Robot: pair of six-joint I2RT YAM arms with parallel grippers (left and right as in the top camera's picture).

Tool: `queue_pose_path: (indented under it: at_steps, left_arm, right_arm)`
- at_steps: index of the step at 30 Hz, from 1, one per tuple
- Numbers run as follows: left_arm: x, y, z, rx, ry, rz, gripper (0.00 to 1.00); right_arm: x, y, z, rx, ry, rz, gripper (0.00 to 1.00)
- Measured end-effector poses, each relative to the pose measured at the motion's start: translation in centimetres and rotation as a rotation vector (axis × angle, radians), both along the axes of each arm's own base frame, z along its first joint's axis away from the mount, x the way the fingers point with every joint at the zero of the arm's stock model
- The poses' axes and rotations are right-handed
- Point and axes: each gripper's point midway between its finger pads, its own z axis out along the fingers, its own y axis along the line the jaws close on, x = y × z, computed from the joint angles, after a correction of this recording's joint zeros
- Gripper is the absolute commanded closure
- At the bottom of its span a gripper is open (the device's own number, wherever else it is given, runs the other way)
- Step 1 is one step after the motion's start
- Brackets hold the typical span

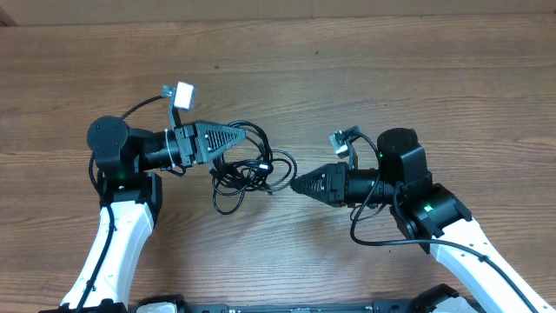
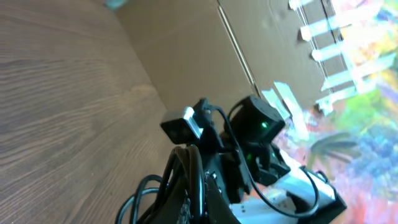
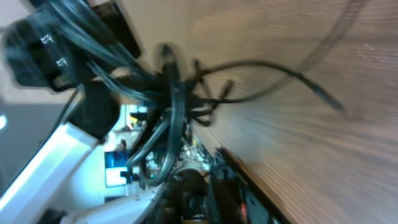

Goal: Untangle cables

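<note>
The cables (image 1: 248, 169) are a tangle of thin black cords held up above the wooden table between the two arms. My left gripper (image 1: 246, 137) points right and is shut on strands at the top of the tangle. In the left wrist view the cords (image 2: 186, 171) run between its fingers (image 2: 198, 208). My right gripper (image 1: 296, 184) points left, its fingers together, with its tip just right of the tangle by a small plug end (image 1: 273, 188). No cord shows between its fingers. The right wrist view is blurred. It shows the knot (image 3: 171, 87) ahead and a loose strand with a plug (image 3: 333, 104).
The wooden table (image 1: 391, 78) runs all round. Each arm carries a small camera on a thicker wire, the left one (image 1: 182, 92) and the right one (image 1: 345, 139). A cardboard wall (image 2: 205, 56) stands behind the table.
</note>
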Motion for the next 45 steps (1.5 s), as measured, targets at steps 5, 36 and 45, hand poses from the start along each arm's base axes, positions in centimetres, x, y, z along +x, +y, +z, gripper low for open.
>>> queue_pose_path:
  at_steps: [5, 36, 45]
  left_arm:
    - [0.5, 0.1, -0.1, -0.003, 0.013, 0.032, 0.96]
    - [-8.8, 6.9, -22.4, 0.065, 2.172, 1.11, 0.96]
    - [-10.1, 9.3, -23.8, 0.125, 2.17, 1.324, 0.95]
  right_arm:
    - [-0.1, 0.1, 0.1, 0.007, 0.039, -0.01, 0.96]
    - [-6.1, 3.9, -5.0, -0.247, 0.272, -0.099, 0.64]
    - [-8.3, 6.5, -3.5, -0.199, 0.185, -0.024, 0.49]
